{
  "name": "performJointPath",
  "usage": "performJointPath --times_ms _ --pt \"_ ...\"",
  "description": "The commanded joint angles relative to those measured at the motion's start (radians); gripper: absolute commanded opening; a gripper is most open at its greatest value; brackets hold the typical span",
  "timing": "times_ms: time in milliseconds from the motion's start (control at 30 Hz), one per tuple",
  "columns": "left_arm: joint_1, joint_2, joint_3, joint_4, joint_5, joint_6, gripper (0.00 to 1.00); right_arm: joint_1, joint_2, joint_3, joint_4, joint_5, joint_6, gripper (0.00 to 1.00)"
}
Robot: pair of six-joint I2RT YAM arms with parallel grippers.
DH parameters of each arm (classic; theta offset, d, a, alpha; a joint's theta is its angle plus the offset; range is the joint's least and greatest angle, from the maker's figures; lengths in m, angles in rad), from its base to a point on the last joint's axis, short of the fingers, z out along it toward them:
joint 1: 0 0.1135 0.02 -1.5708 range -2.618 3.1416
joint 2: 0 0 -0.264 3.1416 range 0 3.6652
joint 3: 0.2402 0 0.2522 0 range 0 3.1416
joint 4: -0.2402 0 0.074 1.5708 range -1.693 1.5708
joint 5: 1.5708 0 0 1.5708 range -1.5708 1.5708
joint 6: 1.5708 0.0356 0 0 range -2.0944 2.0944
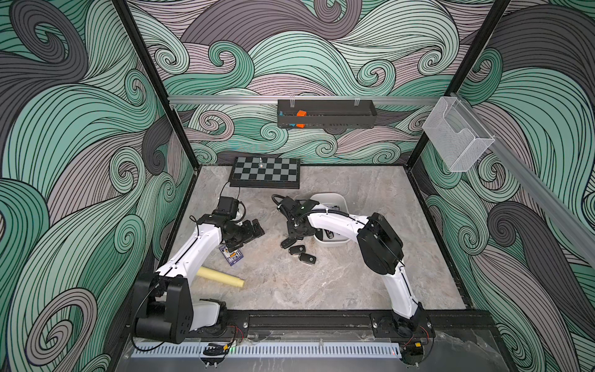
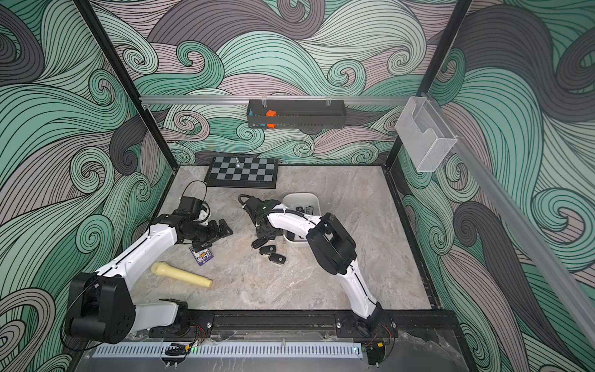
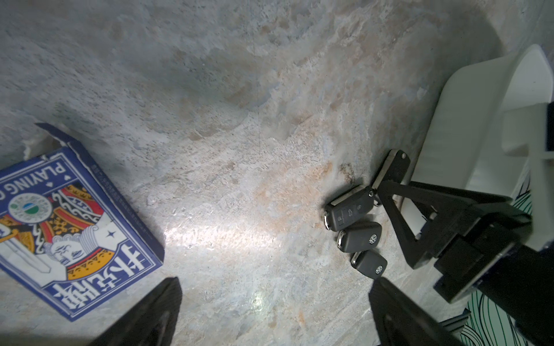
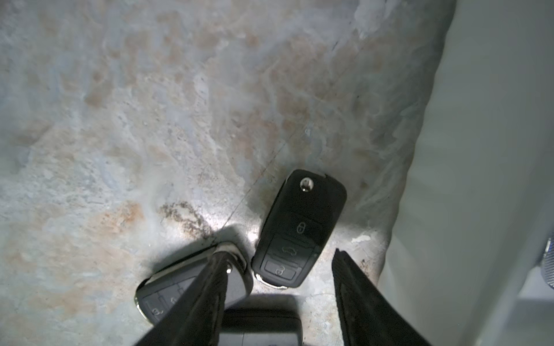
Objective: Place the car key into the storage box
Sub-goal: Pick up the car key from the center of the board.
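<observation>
Right gripper (image 4: 279, 253): jaws are standing half-wide astride the car key (image 4: 299, 227), not gripping.
Car key: lying mid-surface beside the storage box (image 3: 455, 119).
Left gripper (image 3: 275, 281): hanging wide.
Progress: we are judging grasp and transfer pending.

Items I am seeing on the marble table (image 1: 322, 283):
- storage box (image 1: 338, 197), white, sitting centre-right, partly under my right arm
- right gripper (image 1: 298, 237) pointing down just left of it, above a cluster of black car keys (image 1: 297, 249)
- left gripper (image 1: 257, 229) hovering, jaws spread
- card pack (image 1: 232, 256)
- yellow cylinder (image 1: 222, 278), near left
- chessboard (image 1: 265, 172), far
</observation>
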Motion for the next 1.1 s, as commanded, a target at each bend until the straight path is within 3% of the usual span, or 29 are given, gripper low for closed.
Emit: performJointPath --times_ms 0,800,1067 --pt "0.008 0.008 0.004 0.028 -0.005 0.014 0.99 -0.013 0.037 0.044 -0.042 0.026 0.036 0.57" --pt "0.008 0.008 -0.002 0.035 0.005 0.012 0.99 -0.014 0.119 0.070 -0.065 -0.022 0.013 0.45" --pt "0.008 0.007 -0.003 0.035 0.004 0.012 0.99 -0.013 0.087 0.094 -0.065 -0.006 -0.034 0.29"
